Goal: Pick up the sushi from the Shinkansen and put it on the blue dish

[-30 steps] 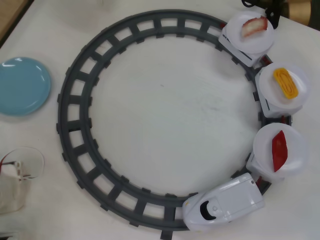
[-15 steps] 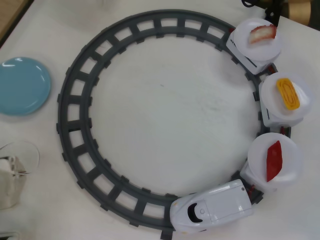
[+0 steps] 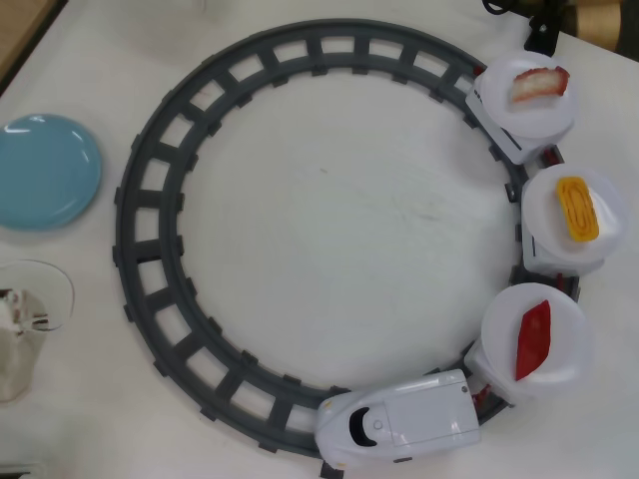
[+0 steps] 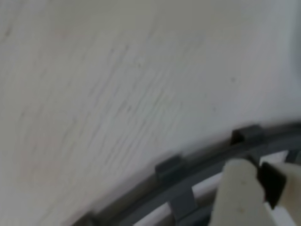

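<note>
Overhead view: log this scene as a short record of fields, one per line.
track: grey circular track on a white table
Shinkansen: white train at the bottom of the loop, nose pointing left
sushi: dark-red piece on the first white plate behind the train
egg piece: yellow, on the middle plate
streaked piece: pink and white, on the last plate, top right
blue dish: at the left edge, outside the track, empty
gripper: a whitish part shows above the track in the blurred wrist view; open or shut unclear
</note>
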Motion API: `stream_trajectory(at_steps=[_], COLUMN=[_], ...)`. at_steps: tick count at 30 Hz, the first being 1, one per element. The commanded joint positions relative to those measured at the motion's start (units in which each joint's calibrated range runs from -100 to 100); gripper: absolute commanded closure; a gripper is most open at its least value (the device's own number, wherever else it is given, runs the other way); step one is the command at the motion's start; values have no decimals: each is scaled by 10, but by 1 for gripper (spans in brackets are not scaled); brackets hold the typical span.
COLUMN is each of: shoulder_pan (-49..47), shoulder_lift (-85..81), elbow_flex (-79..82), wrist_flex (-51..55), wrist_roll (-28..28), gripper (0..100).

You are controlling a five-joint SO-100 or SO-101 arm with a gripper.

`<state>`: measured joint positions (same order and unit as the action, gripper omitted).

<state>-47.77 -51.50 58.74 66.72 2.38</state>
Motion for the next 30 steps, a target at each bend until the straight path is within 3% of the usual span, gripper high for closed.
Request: stream_trajectory(at_steps=[1,12,21,30], shoulder_pan=[35,123,202,301], shoulder_lift=[0,15,134,250], elbow_flex=[-38,-117,-261,-394], wrist_flex=[4,58,86,86], wrist_roll=[11,37,38,79], gripper=[96,96,96,96])
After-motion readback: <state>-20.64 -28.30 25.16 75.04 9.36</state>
